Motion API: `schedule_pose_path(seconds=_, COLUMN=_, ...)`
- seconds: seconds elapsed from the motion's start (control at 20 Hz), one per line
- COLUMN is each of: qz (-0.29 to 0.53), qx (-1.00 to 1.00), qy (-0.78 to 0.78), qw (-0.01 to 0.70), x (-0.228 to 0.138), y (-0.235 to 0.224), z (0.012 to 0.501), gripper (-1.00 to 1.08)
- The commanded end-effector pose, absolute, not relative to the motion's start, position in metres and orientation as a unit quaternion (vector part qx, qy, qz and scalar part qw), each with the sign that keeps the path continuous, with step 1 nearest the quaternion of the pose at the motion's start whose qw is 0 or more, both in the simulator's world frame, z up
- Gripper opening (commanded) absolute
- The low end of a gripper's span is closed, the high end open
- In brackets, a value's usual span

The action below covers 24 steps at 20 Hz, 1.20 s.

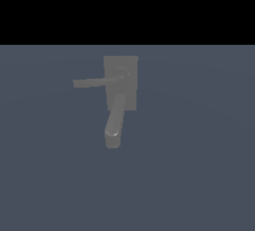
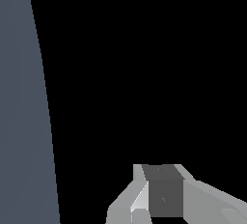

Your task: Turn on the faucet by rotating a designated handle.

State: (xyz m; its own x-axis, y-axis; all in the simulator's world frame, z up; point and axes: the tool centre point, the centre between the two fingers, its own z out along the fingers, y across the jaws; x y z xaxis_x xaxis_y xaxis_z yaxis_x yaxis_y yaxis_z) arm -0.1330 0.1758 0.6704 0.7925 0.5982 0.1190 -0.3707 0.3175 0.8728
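While unseen outside, claw near nothing.

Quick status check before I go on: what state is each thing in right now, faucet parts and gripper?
faucet: sits alone on the floor in the exterior view, nothing touching it.
handle: points toward the exterior view's left from its hub, untouched.
spout: points toward the camera, no water visible.
gripper: seen only in the wrist view, not at the faucet; open or shut cannot be told.
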Motion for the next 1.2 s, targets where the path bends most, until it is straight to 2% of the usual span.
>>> schedule_pose_path(seconds=0.0, qz=0.297, qx=0.460, qy=0.142, qw=0.825, x=-0.119, y=0.196, z=0.657, gripper=-1.00)
schedule_pose_path(seconds=0.3, qz=0.275, qx=0.368, qy=0.219, qw=0.861, x=-0.081, y=0.236, z=0.609, gripper=-1.00)
schedule_pose_path(seconds=0.6, qz=0.241, qx=0.282, qy=0.306, qw=0.877, x=-0.041, y=0.264, z=0.542, gripper=-1.00)
schedule_pose_path(seconds=1.15, qz=0.153, qx=0.152, qy=0.479, qw=0.851, x=0.021, y=0.268, z=0.376, gripper=-1.00)
